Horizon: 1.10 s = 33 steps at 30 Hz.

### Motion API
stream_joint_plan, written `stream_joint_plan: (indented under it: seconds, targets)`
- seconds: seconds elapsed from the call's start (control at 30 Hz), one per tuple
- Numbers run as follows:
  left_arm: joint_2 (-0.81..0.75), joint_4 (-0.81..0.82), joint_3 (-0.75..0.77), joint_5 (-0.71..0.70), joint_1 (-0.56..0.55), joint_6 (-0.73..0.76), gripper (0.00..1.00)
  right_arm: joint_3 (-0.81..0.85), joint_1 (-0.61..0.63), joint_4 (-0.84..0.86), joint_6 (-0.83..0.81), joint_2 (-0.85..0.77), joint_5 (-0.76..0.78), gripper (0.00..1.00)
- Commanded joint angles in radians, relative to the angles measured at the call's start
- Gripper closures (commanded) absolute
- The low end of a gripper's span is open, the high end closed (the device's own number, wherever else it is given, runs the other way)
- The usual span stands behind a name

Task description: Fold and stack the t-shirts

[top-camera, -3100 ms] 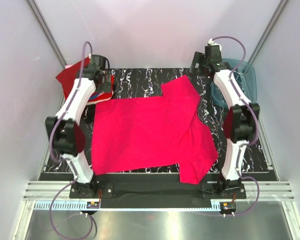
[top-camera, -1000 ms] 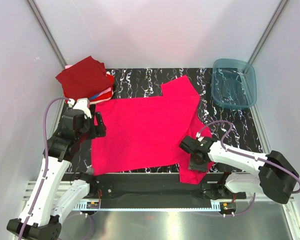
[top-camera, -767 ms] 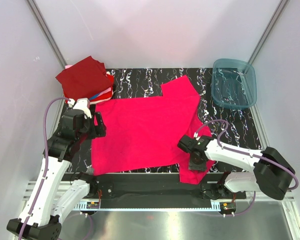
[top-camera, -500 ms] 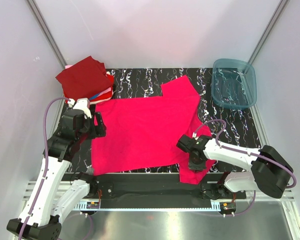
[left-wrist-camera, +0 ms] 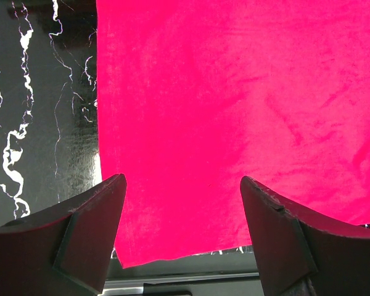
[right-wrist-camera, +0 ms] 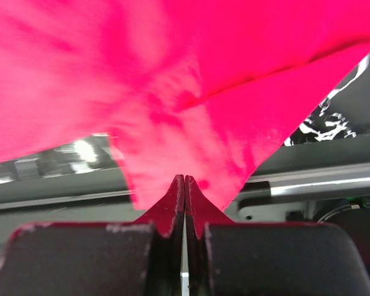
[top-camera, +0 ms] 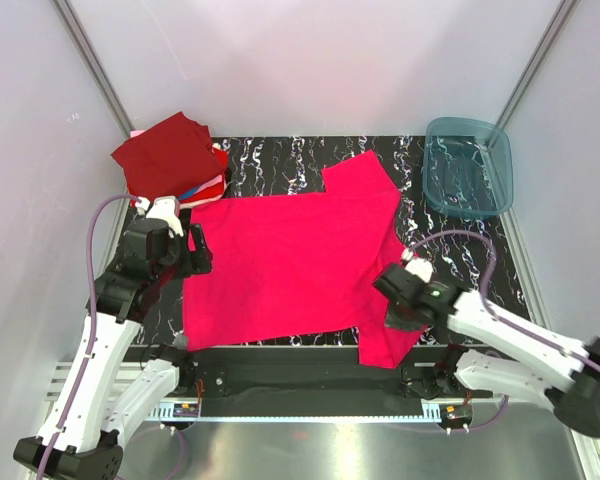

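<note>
The magenta-pink t-shirt [top-camera: 290,260] lies spread flat across the black marbled table [top-camera: 280,155]. My right gripper [top-camera: 397,312] is at its near-right sleeve, jaws pressed together above the sleeve cloth [right-wrist-camera: 172,74] close to its corner; in the right wrist view the gripper [right-wrist-camera: 185,179] shows no gap. Over the shirt's left edge hovers my left gripper [top-camera: 194,250], open, with the pink cloth [left-wrist-camera: 234,92] below and nothing between its fingers [left-wrist-camera: 92,228]. A stack of folded t-shirts [top-camera: 168,155], dark maroon on top, sits at the far left corner.
A teal translucent bin [top-camera: 467,165] stands at the far right corner. Metal rails [top-camera: 310,385] run along the near table edge. Grey walls close in on the left, right and back.
My right gripper has come down toward the near side and shut above the sleeve, its arm swinging out toward the near right. The left arm has moved from the far left corner to over the shirt's left edge; the stack has not moved.
</note>
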Motion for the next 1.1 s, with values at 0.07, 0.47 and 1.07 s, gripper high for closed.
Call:
stream_joint_plan:
  seconds: [0.07, 0.47, 1.07]
  targets:
    - [0.002, 0.047, -0.004, 0.015, -0.002, 0.013, 0.21, 0.185, 0.009, -0.172, 0.069, -0.153, 0.198, 1.00]
    - [-0.026, 0.050, -0.004, 0.009, -0.004, 0.011, 0.21, 0.093, -0.029, 0.027, -0.032, 0.123, 0.084, 0.43]
    - [-0.038, 0.058, -0.010, 0.015, -0.004, 0.011, 0.21, 0.056, -0.131, 0.170, -0.151, 0.303, -0.042, 0.50]
